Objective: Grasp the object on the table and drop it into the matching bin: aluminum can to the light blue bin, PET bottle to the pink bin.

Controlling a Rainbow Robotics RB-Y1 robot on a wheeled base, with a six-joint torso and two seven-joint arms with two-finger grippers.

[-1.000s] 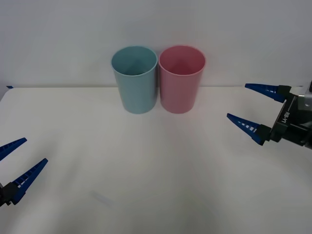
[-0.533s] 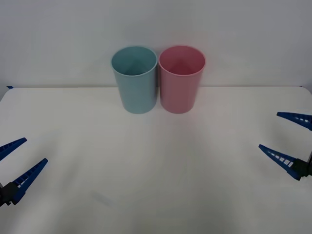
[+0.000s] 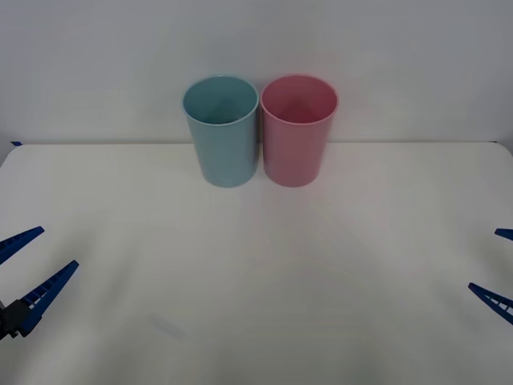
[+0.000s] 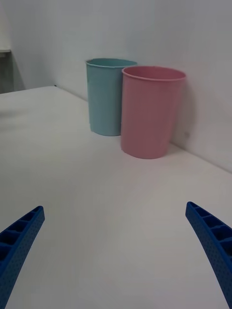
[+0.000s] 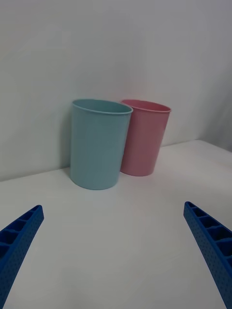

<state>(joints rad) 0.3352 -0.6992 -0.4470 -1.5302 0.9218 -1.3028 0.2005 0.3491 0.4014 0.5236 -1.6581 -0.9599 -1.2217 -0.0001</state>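
with both grippers' fingers spread wide at the lower left and lower right, we'd grip any light, slippery can mid-body.

The tall, round, pale blue-teal plastic bin stands upright on the wide, flat white surface, close to its far edge by the wall, open mouth up. Just beside it, on the robot's right, stands the same-sized tall, round pink plastic bin, also upright and open; whether their sides touch is unclear. Both taper slightly toward the base and look smooth.
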